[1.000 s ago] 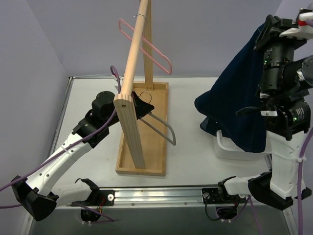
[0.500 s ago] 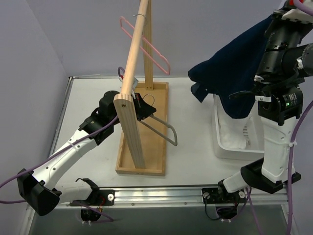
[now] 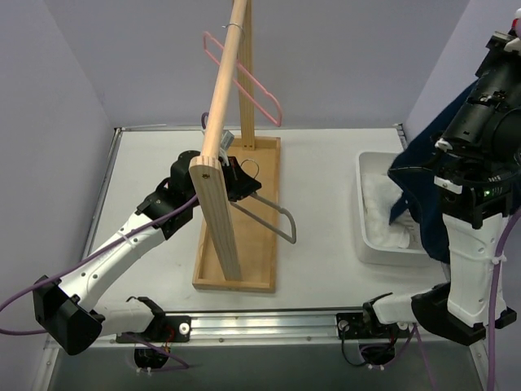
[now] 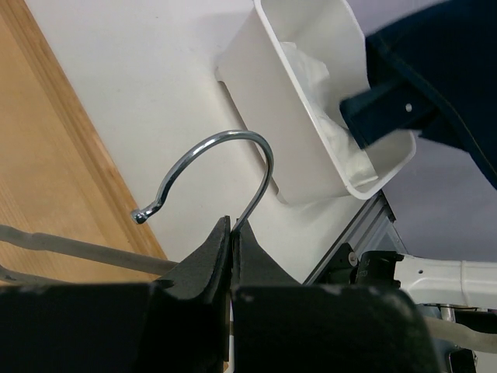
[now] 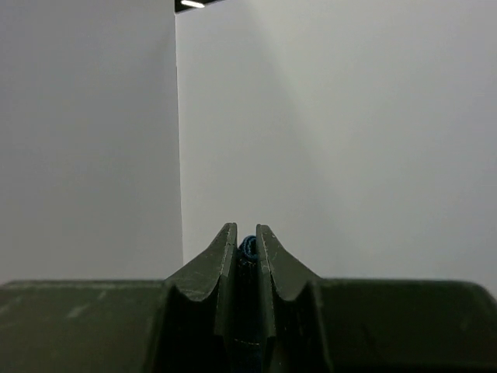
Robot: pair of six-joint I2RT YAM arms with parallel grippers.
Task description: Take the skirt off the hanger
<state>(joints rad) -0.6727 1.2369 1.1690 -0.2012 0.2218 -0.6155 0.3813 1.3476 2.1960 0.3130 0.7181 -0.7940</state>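
Pale lavender walls close in a white table. On it stands a wooden rack, with its sloping rail running up and away from the arms. A pink hanger hangs from the far, high end of that rail.

Near the front post of the rack, the left gripper has its jaws pressed fully together on the wire neck of a grey hanger, just below the curved metal hook. This hanger is bare. Its body slants down to the right over the rack's base tray.

The dark blue skirt is off the hanger and well apart from it, on the right side of the table. It hangs from the raised right arm and drapes down over the right part of a white bin. Crumpled white cloth lies inside the bin. In the overhead view the skirt's lower edge reaches the bin's near right corner, though whether it rests on the cloth cannot be told.

The right gripper is nearly closed, with a thin fold of blue fabric pinched between its two fingers, and behind it is only blank wall.
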